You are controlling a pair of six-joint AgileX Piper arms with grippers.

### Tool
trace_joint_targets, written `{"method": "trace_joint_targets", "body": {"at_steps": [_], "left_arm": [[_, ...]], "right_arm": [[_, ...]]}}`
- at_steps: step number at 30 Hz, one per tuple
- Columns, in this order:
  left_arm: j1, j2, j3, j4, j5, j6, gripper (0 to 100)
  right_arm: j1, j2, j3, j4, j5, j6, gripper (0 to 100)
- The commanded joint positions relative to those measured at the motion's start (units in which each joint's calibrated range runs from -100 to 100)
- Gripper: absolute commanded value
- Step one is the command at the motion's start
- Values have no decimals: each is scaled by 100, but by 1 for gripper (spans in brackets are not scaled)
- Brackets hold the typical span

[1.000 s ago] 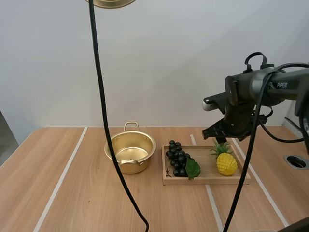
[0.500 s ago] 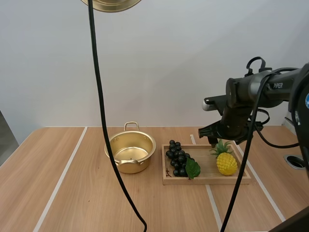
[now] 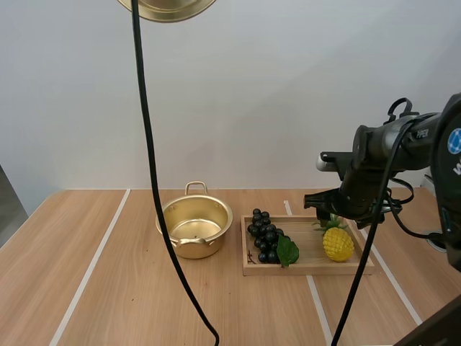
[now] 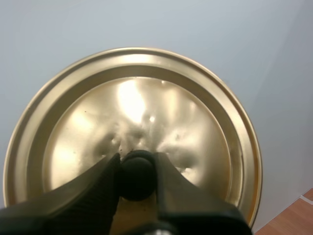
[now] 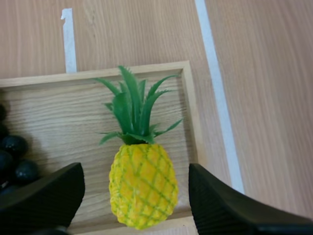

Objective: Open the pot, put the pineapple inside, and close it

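Note:
A gold pot [image 3: 194, 226] stands open and empty on the table. Its gold lid [image 3: 166, 6] hangs high above the table, and my left gripper [image 4: 137, 171] is shut on the lid's black knob [image 4: 137, 168]. A yellow pineapple [image 3: 337, 242] with green leaves lies at the right end of a wooden tray [image 3: 310, 268]. My right gripper [image 5: 134, 193] is open just above the pineapple [image 5: 142, 183], one black finger [image 5: 44, 196] on each side of the fruit, not touching it. In the high view the right arm [image 3: 364, 180] leans over the tray's right end.
A bunch of dark grapes [image 3: 265, 236] with a green leaf lies at the tray's left end, between pot and pineapple. White stripes [image 3: 92, 267] run across the wooden table. A round hole [image 3: 441, 240] sits at the table's right edge.
The right arm has come down a little over the pineapple. The lid has sunk slightly at the top. Pot, tray and fruit have not moved.

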Motion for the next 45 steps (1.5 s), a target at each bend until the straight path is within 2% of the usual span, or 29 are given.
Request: {"method": "trace_joint_targets", "body": {"at_steps": [1, 15, 35, 45], "left_arm": [[11, -7, -64, -46, -104, 16, 0], [11, 4, -64, -46, -107, 16, 0], [11, 3, -64, -46, 91, 16, 0], [11, 7, -64, -46, 168, 16, 0]], "right_arm": [[-19, 110, 31, -22, -6, -85, 100], [-19, 636, 95, -235, -98, -85, 100], [-19, 1444, 106, -533, -877, -85, 100], [-19, 1459, 106, -533, -1402, -85, 100]]}}
